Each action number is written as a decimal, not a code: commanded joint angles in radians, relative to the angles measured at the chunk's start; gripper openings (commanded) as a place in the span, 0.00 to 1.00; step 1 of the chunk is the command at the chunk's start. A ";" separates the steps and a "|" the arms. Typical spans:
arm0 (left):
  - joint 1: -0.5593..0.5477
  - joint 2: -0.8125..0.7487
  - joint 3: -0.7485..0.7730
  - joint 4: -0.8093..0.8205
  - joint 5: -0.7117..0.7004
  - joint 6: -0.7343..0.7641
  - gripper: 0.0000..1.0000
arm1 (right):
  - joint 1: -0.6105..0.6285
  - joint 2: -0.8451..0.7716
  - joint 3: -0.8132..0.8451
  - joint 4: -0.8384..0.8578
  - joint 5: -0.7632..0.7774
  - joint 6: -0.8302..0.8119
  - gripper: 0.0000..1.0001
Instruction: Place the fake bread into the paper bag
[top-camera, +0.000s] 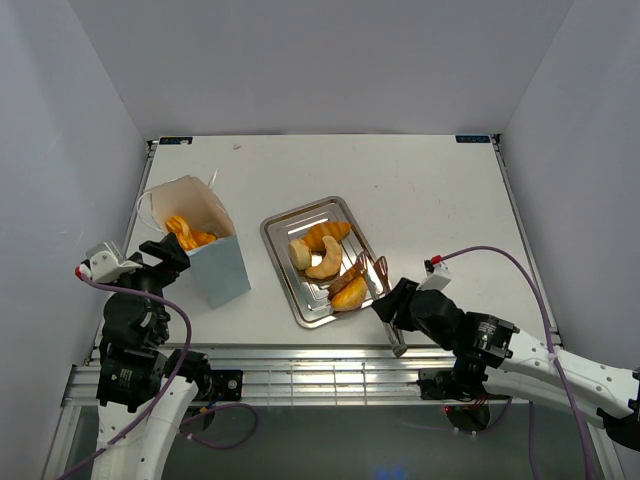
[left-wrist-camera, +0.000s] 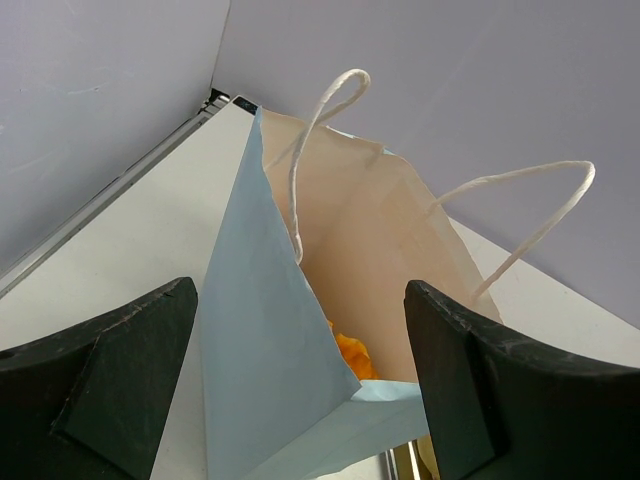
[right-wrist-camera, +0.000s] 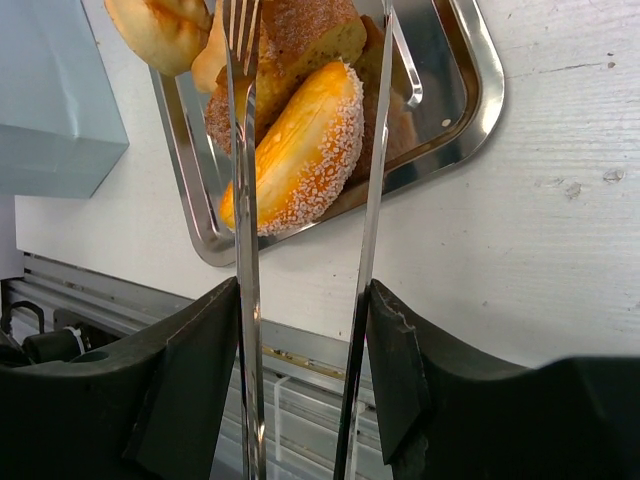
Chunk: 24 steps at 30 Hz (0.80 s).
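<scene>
— Right claw (right-wrist-camera: 300, 300)?
— I have it clamped on the tongs (right-wrist-camera: 245, 180), whose tips straddle a seeded bread (right-wrist-camera: 300, 150) in the tray (right-wrist-camera: 470, 110).
— And the other?
— Left claw (left-wrist-camera: 300, 290) gapes wide around the bag (left-wrist-camera: 260, 330) corner, with orange pieces (left-wrist-camera: 350, 352) inside.

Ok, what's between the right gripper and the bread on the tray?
Only the metal tongs, held in the right gripper; their arms run out to the sugared bread on the tray. The right wrist view shows it.
</scene>
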 joint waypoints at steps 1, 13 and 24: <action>-0.006 0.001 -0.006 0.015 0.011 0.008 0.95 | -0.001 -0.002 0.027 0.030 0.052 0.026 0.57; -0.010 -0.002 -0.008 0.016 0.011 0.009 0.95 | -0.001 0.018 -0.009 0.165 -0.011 0.011 0.58; -0.015 -0.005 -0.009 0.015 0.011 0.011 0.95 | -0.003 0.124 0.014 0.218 -0.060 0.003 0.59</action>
